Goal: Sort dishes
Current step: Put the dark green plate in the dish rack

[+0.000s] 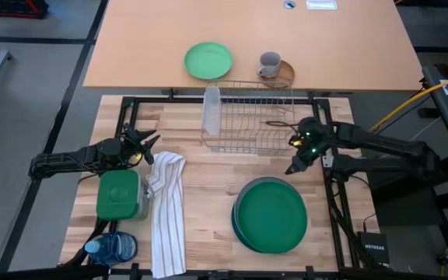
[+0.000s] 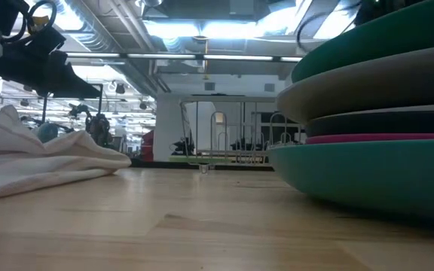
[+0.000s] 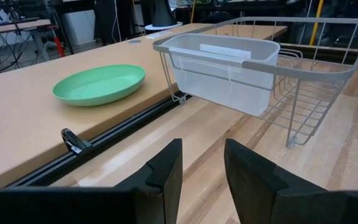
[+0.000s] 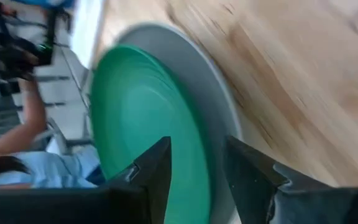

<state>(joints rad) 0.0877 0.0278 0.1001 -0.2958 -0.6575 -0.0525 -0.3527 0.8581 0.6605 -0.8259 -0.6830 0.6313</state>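
Observation:
The dishes are a stack of large round plates (image 1: 271, 216) on the near right of the wooden table. In the low view the stack (image 2: 375, 113) shows dark green on top, then light grey, charcoal, purple-pink and teal at the bottom. My right gripper (image 1: 290, 169) is open and empty, just beyond the stack's far edge, and its wrist view looks onto the green top plate (image 4: 142, 118). My left gripper (image 1: 152, 140) is open and empty at the table's left, pointing toward the wire dish rack (image 1: 247, 117).
A white towel (image 1: 168, 210), a green-lidded container (image 1: 117, 194) and a blue bottle (image 1: 111, 249) lie near left. The rack carries a clear plastic bin (image 3: 222, 68). A small mint plate (image 1: 208, 61) and a grey mug (image 1: 269, 64) sit on the far table.

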